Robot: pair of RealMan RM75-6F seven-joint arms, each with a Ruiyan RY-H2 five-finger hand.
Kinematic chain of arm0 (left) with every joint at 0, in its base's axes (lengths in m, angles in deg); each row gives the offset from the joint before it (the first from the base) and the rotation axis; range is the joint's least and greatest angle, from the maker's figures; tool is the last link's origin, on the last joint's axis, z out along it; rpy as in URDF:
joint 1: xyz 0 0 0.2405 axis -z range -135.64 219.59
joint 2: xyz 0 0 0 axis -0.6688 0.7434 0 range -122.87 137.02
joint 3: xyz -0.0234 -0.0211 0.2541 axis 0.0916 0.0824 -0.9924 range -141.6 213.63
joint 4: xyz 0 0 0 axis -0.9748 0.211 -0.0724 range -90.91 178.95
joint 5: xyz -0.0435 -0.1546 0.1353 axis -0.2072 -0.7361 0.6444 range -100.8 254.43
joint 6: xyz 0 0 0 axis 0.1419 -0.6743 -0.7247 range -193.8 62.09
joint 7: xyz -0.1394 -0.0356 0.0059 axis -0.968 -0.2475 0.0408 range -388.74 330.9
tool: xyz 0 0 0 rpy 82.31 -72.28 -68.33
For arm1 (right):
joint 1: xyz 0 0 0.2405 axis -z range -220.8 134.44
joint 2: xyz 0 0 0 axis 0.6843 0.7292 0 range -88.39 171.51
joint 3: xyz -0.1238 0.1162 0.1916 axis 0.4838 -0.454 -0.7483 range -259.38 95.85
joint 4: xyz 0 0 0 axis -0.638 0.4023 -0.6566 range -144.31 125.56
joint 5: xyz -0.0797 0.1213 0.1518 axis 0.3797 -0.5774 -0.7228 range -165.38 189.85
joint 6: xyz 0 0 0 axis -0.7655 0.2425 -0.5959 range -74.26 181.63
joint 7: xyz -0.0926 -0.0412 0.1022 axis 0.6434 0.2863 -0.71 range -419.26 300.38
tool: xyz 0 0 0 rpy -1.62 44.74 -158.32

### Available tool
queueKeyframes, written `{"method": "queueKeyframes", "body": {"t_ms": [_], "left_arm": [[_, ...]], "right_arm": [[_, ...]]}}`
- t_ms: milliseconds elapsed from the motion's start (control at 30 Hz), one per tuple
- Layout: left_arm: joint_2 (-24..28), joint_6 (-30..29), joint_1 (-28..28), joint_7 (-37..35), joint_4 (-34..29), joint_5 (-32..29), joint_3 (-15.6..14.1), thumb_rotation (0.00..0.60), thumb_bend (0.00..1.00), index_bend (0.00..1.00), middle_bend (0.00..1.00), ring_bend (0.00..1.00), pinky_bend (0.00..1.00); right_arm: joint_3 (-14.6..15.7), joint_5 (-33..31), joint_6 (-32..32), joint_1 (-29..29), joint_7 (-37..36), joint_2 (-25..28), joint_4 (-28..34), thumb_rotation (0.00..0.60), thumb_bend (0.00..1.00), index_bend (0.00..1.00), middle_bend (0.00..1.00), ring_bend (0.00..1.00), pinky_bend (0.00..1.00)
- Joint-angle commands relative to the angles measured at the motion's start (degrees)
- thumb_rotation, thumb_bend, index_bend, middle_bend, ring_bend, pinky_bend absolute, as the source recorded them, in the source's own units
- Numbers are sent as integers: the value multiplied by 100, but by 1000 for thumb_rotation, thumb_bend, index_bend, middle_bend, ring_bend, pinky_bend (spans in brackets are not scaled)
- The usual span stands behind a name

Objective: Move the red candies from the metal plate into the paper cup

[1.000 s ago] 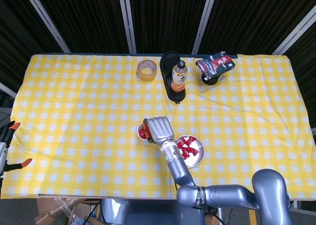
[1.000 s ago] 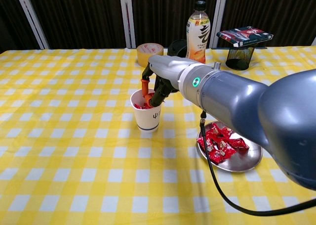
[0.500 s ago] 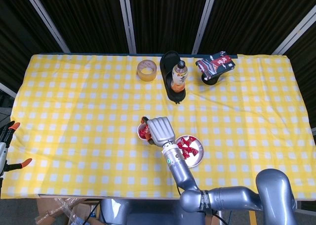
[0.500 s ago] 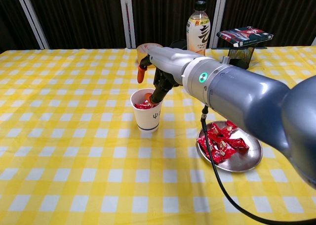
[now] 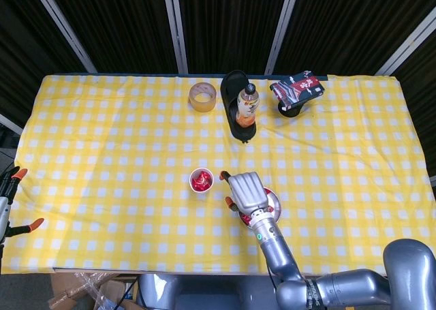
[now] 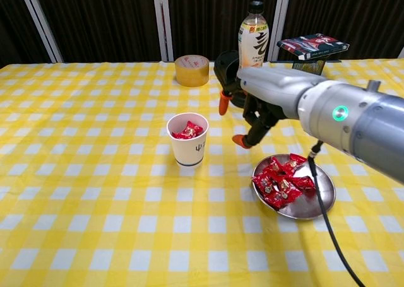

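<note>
A white paper cup (image 6: 187,143) (image 5: 201,180) stands mid-table with red candies (image 6: 187,131) inside. To its right lies the metal plate (image 6: 322,204) (image 5: 275,204) with a heap of red candies (image 6: 281,178). My right hand (image 6: 255,113) (image 5: 248,193) hovers between cup and plate, above the plate's left edge. Its orange-tipped fingers (image 6: 240,140) are apart and hold nothing. In the head view it hides most of the plate. Of my left hand (image 5: 12,199) only spread orange-tipped fingers show, off the table's left edge, with nothing in them.
At the back stand a tape roll (image 6: 192,70) (image 5: 201,96), a drink bottle (image 6: 253,38) (image 5: 247,104) and a black mesh holder (image 6: 307,73) with a packet on top. A yellow checked cloth (image 6: 95,173) covers the table.
My right hand has lifted off the cup and swung right to the plate's left edge. The cup now shows uncovered, with candies in it.
</note>
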Motion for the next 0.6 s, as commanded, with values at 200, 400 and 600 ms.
{"method": "queueKeyframes", "body": {"t_ms": [200, 400, 600], "left_arm": [[-52, -142, -53, 43, 35, 98, -18, 600, 46, 0, 0, 0, 0], [-84, -201, -73, 74, 57, 128, -17, 600, 46, 0, 0, 0, 0], [-104, -240, -88, 114, 67, 136, -13, 600, 47, 0, 0, 0, 0]], "right_arm": [[692, 10, -159, 504, 51, 173, -85, 600, 365, 343, 886, 902, 897], [835, -26, -167, 708, -2, 197, -303, 600, 365, 343, 886, 902, 897], [831, 13, -118, 823, -58, 203, -470, 600, 365, 358, 886, 902, 897]]}}
